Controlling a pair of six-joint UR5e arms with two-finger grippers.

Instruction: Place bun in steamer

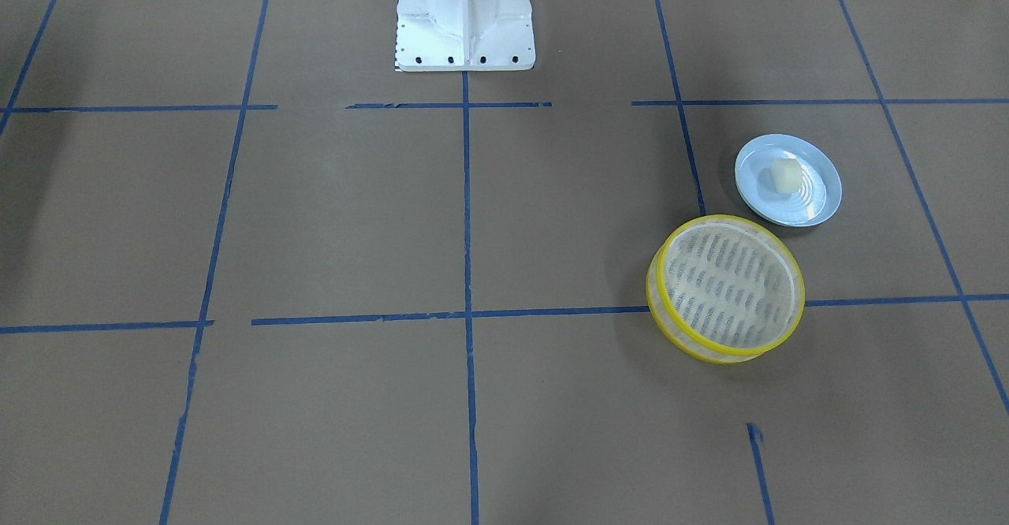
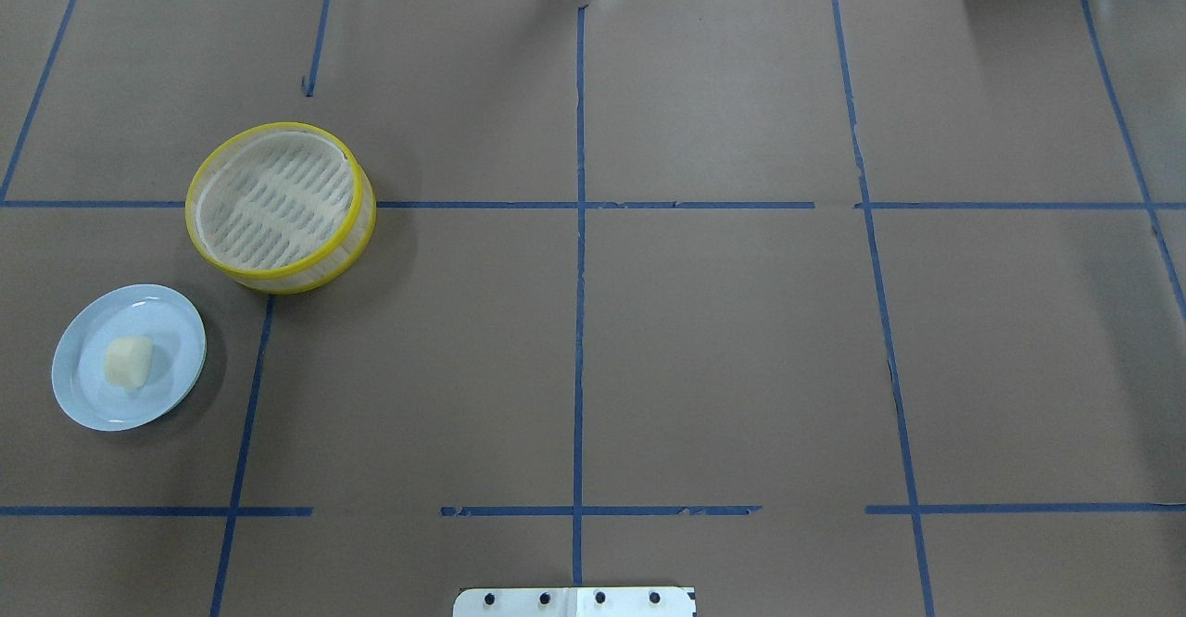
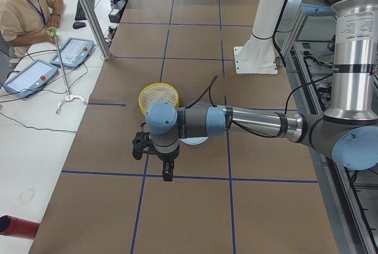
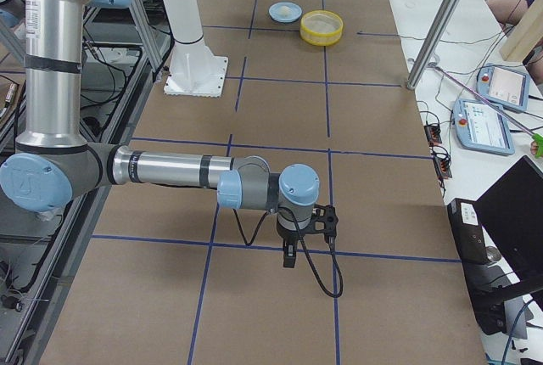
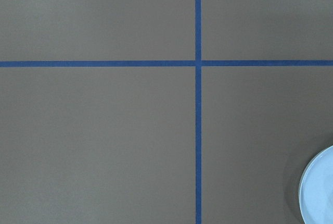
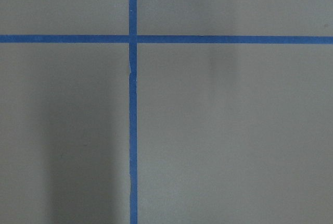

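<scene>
Pinching the bun (image 2: 128, 360) off-centre could skid it off the lower-left plate (image 2: 171, 325); widths of left tool (image 3: 168, 175) and right tool (image 4: 289, 258) cannot be told.

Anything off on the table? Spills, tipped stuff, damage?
Nothing stands out. The bun sits whole on the plate, and the steamer stands upright and empty beside it. The only flaw is that the blue tape grid has a few gaps and frayed ends.
</scene>
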